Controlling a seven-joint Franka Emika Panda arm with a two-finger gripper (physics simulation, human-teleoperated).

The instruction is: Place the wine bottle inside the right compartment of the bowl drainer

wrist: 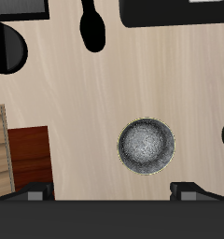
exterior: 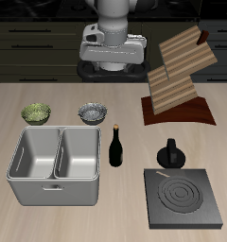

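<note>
Wooden table, wine bottle (exterior: 115, 146) upright, cap up, beside bowl drainer (exterior: 55, 180)

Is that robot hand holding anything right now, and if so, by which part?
Nothing is held. The gripper hangs above the table's back, and its fingertips have only bare table between them. The wine bottle stands untouched beside the bowl drainer.

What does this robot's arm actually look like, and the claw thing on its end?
The arm is a rounded, glossy white and light-grey column. Below it sits a boxy white hand with dark vents and a wide black base. The gripper ends in two small black, blocky fingers. No cables or markings are visible.
</note>
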